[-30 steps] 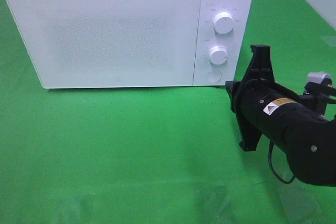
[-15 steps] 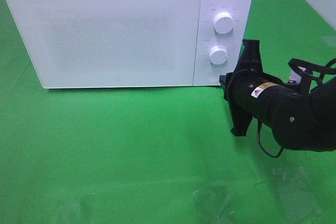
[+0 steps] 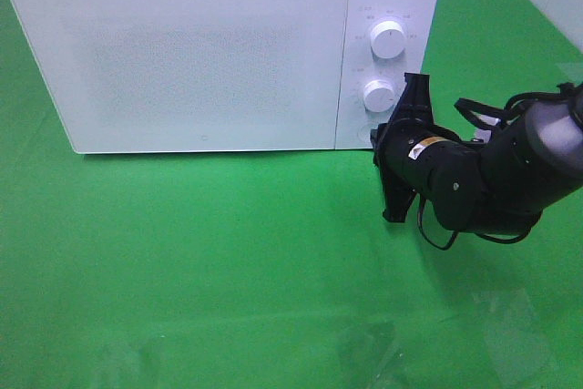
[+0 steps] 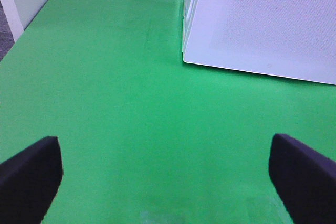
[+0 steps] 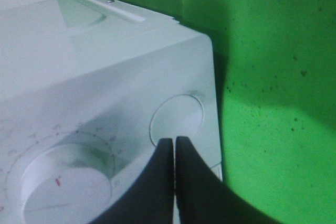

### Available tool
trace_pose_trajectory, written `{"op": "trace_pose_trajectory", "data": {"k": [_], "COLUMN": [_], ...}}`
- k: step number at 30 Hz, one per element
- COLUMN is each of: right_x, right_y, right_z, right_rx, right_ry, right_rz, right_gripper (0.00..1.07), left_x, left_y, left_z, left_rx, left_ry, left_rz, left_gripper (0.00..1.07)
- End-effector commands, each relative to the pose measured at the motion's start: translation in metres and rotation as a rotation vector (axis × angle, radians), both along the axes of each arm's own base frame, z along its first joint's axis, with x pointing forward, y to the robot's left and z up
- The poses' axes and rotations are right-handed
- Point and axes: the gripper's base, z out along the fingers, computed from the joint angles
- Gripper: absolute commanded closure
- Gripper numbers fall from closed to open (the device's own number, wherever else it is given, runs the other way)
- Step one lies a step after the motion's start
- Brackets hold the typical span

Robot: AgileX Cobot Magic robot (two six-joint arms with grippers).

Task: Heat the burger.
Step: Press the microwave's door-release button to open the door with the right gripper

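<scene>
Burger is seen in no view; whether it is inside cannot be told. Just ahead of the shut, empty right gripper (image 5: 174,141) the microwave (image 3: 200,52) stands closed, its round button (image 5: 177,116) at the tips. The left gripper (image 4: 167,163) is spread wide, empty. Heating is judged not yet started.

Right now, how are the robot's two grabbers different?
The left gripper is wide open; the right gripper is shut tight. The left gripper hangs over green cloth; the right gripper's tips point at the round button on the microwave. Both have dark fingers.
</scene>
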Motion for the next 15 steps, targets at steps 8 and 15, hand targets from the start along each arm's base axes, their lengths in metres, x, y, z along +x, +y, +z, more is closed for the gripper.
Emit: {"op": "trace_pose_trajectory", "data": {"k": [8,15], "right_x": [0.026,0.031], "right_y": [0.0,0.002], "right_z": [-0.011,-0.017], "right_rx": [0.01,0.014], "right_ry": [0.008,-0.001], "right_rz": [-0.021,-0.035], "right_gripper": [1.07,1.07], "left_x": [-0.002,-0.002], "left_y": [0.0,0.0], "left_z": [-0.001,-0.001], "left_rx": [-0.002,-0.002], "left_ry": [-0.019,-0.019], "left_rz": [0.001,0.001], "left_gripper": [0.05,0.05]}}
